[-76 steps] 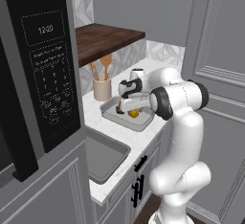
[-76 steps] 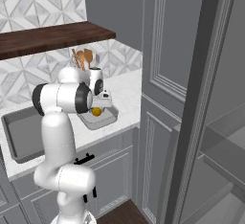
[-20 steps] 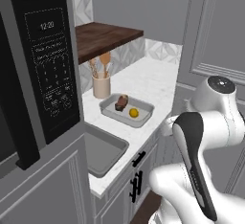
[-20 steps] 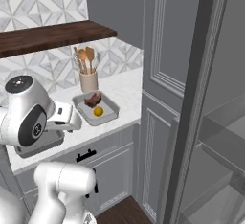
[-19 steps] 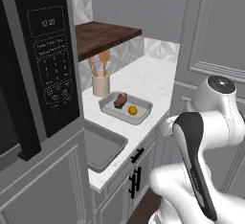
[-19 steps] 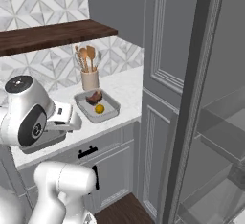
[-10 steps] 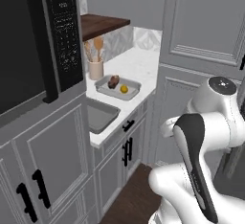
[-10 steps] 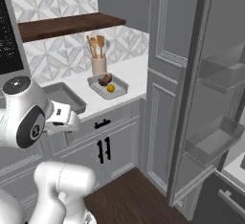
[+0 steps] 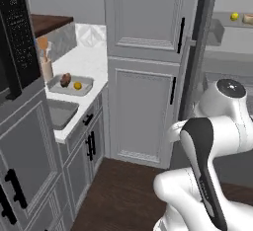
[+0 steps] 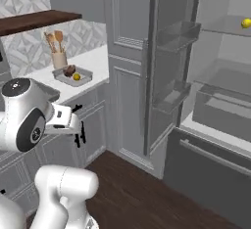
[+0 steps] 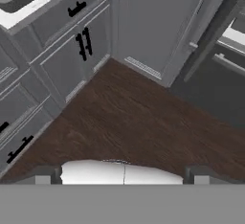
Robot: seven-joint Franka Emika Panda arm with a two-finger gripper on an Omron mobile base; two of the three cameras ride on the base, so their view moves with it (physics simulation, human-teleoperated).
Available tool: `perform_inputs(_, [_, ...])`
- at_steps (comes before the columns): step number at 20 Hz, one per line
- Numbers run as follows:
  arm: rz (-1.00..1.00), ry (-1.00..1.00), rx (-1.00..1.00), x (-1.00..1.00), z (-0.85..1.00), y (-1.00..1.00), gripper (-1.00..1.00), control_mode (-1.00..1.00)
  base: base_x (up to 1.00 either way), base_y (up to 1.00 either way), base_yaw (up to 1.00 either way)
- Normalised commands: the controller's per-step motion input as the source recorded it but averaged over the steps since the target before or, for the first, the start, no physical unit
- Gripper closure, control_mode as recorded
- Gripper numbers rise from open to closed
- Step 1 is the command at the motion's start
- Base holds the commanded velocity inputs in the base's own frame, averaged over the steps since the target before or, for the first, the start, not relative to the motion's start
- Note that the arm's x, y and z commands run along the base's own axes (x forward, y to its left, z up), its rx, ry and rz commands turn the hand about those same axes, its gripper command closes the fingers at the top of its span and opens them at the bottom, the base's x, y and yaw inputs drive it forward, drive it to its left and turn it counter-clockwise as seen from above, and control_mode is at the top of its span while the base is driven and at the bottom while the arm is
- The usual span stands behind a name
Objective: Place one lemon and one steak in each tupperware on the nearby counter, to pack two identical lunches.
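Over by the wall, the long white stone-like counter (image 9: 91, 64) carries a shallow grey rectangular tupperware tray (image 9: 72, 87) with one brown steak (image 9: 65, 80) and one small yellow lemon (image 9: 77, 85) lying just beside each other inside it, so that lunch looks packed. Second yellow lemon (image 10: 246, 22) sits on a clear fridge shelf (image 10: 223, 27) behind the open grey fridge door (image 10: 169, 66); a pale item shows next to it in the left base view, too small to name. My tool (image 11: 122, 170) is spread wide, holding nothing, pointed down at the dark brown wooden floor (image 11: 139, 122). Step in hand, I judge: travel to the fridge for the next lemon. Do it well by keeping the arm tucked until squared to the shelf, then reaching in level. Floor between the grey panelled cabinets (image 11: 57, 55) and fridge is roomy; door edge and shelf lip are the tight spots
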Motion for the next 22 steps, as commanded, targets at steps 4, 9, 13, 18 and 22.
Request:
perform_inputs(4, [0.0,0.0,0.0,0.0,0.0,0.0,-1.0,1.0,-0.02,-0.16,-0.84])
perform_inputs(9, [0.0,0.0,0.0,0.0,0.0,0.0,-1.0,1.0,0.15,-0.35,-0.83])
perform_inputs(13, [0.0,0.0,0.0,0.0,0.0,0.0,-1.0,1.0,0.49,-0.46,-0.7])
perform_inputs(18, [0.0,0.0,0.0,0.0,0.0,0.0,-1.0,1.0,1.0,-0.49,-0.05])
perform_inputs(22, [0.0,0.0,0.0,0.0,0.0,0.0,-1.0,1.0,0.99,-0.35,0.29])
